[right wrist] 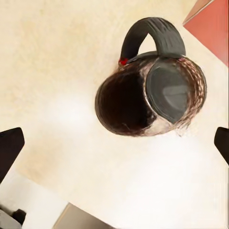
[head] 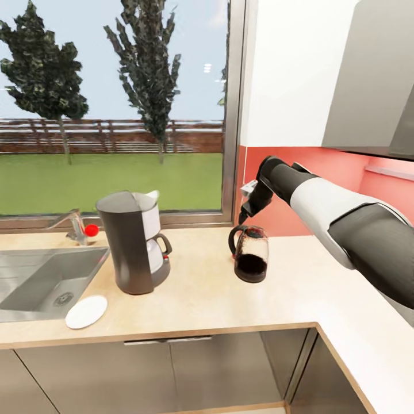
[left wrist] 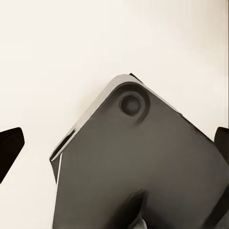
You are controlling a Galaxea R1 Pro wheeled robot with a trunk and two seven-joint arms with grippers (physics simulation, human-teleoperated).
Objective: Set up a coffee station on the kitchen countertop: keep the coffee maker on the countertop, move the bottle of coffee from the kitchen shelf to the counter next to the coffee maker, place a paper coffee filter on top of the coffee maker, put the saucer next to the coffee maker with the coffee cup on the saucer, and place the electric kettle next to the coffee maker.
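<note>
Right wrist view showed the right gripper spread wide, its two dark fingertips at opposite edges of the picture and nothing between them, so it held nothing. Directly below it, apart from both fingertips, stood the rounded clear glass electric kettle with its black loop handle and dark lid. By my reading, the gripper hung over the kettle either to come down on the handle or just after letting it go; I could not tell which.

In the head view the right gripper hovered just above the kettle, which stood upright on the long light beige wood-look kitchen countertop. Further out from the gripper, beyond the kettle, stood the tall dark grey coffee maker, with a gap between the two. Beyond that lay the small plain white round saucer, beside the steel sink.

Left wrist view showed the left gripper open too, empty, over a dark grey panel.
</note>
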